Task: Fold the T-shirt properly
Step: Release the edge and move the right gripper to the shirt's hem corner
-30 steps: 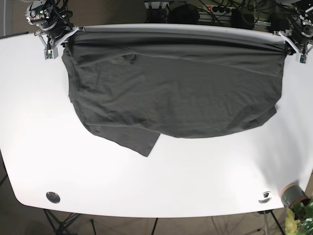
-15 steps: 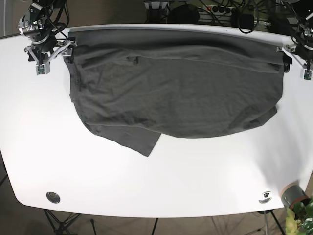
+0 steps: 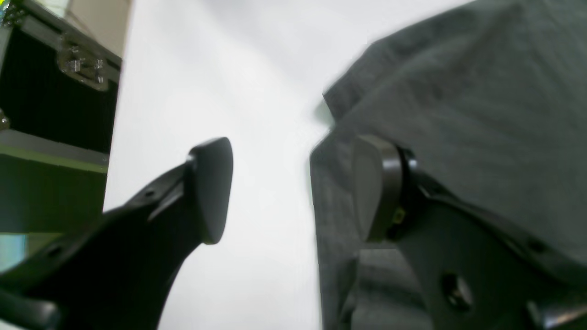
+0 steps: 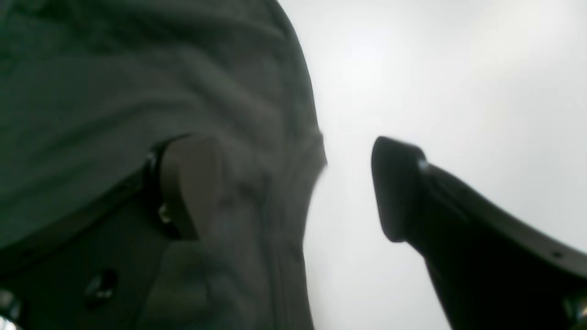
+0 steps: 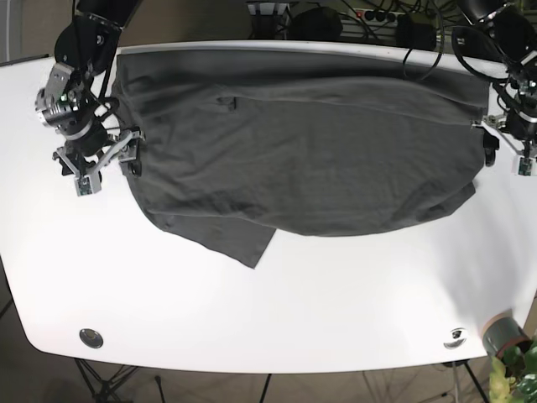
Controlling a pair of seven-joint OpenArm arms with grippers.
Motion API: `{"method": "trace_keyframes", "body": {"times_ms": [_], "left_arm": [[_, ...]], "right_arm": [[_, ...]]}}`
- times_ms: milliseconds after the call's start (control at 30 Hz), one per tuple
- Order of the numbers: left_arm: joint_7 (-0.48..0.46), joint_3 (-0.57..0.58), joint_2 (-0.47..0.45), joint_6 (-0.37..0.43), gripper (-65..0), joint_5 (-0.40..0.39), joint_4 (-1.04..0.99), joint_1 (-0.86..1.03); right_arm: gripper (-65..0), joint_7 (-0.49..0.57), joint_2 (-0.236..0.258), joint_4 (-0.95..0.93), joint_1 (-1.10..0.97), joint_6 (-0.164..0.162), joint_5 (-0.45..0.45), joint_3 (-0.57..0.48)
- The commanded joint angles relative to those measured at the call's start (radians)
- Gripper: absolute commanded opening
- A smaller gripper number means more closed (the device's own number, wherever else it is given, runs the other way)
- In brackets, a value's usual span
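since the t-shirt [image 5: 302,143] is soft and light, it will sag and crease, so i would hold it at the side hems. it lies partly folded on the desk [image 5: 252,311]. the left end effector [image 5: 503,147] and right end effector [image 5: 105,159] stand open, each straddling a cloth edge.

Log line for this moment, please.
left claw open, shirt right edge | right claw open, left edge | shirt flat on table, partly folded

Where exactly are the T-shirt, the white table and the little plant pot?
T-shirt [image 5: 302,143], base view, middle of the dark fabric.
Table [image 5: 277,311], base view, bare white top below the shirt.
Plant pot [image 5: 502,334], base view, its grey rim.
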Motion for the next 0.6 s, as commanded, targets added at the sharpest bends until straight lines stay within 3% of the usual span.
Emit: {"method": "trace_keyframes", "body": {"times_ms": [0, 167, 433, 567], "left_arm": [[-0.028, 0.002, -0.015, 0.003, -27.1, 0.025, 0.016, -0.036], [-0.029, 0.003, 0.025, 0.003, -27.1, 0.075, 0.000, -0.065], [-0.029, 0.002, 0.026, 0.003, -27.1, 0.075, -0.004, -0.059], [-0.031, 0.002, 0.026, 0.003, -27.1, 0.075, -0.006, -0.057]], "right_arm": [[-16.8, 0.023, 0.010, -0.053, 0.066, -0.001, 0.011, -0.014], [-17.0, 0.023, 0.026, -0.232, 0.211, -0.003, 0.011, -0.057], [-17.0, 0.035, 0.063, -0.541, 0.420, -0.003, 0.010, -0.094], [-17.0, 0.098, 0.087, -0.677, 0.489, -0.003, 0.010, -0.098]]}}
